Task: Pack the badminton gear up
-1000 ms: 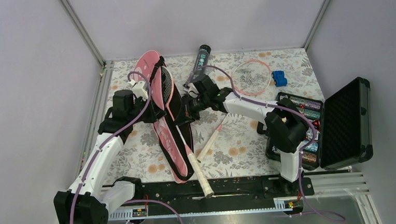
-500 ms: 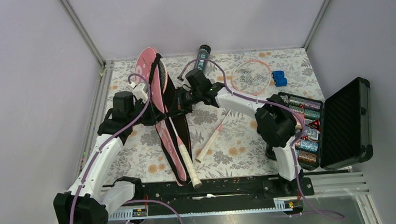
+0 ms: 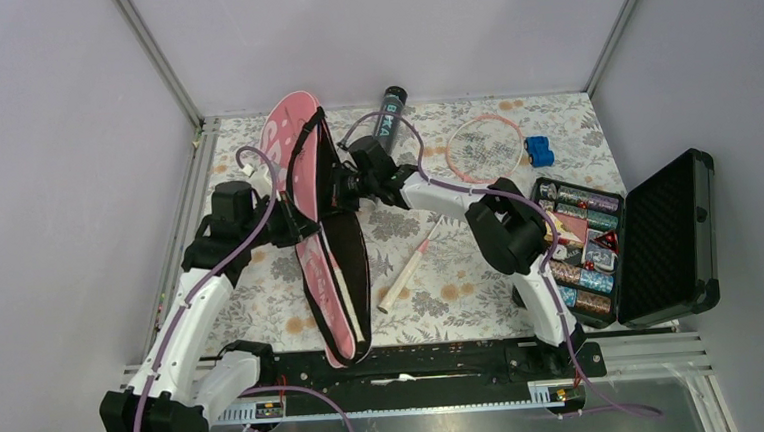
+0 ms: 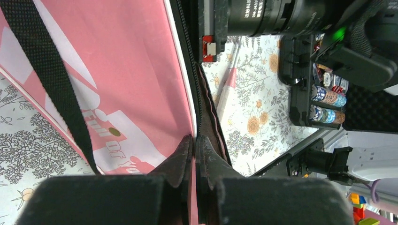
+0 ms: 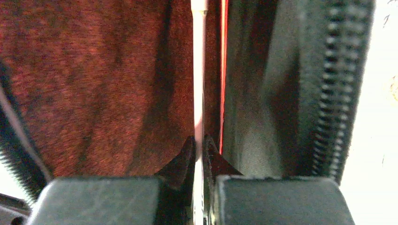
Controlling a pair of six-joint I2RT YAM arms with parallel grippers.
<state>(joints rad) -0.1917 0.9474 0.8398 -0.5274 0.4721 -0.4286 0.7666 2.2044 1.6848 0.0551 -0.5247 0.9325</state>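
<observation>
The long pink bag (image 3: pixel 304 151) lies diagonally at the left of the table, its dark lining open. My left gripper (image 3: pixel 293 224) is shut on the bag's zip edge (image 4: pixel 194 143) and holds that flap (image 4: pixel 131 70) up. My right gripper (image 3: pixel 341 186) reaches into the bag's mouth and is shut on the thin shaft (image 5: pixel 199 70) of one racket. That racket's cream handle (image 3: pixel 348 303) lies inside the bag. The second pink-framed racket (image 3: pixel 484 148) lies on the table to the right. The black tube (image 3: pixel 389 110) lies at the back, behind the right wrist.
An open black case (image 3: pixel 660 239) holding patterned rolls (image 3: pixel 585 239) stands at the right edge. A small blue toy (image 3: pixel 539 151) sits beside the second racket's head. A black rail (image 3: pixel 447 362) runs along the near edge, and walls close in the back and sides.
The right gripper has moved left and away into the bag's mouth, pushing the racket in. The handle that stuck out past the bag's near end now lies inside. The bag's flap has risen.
</observation>
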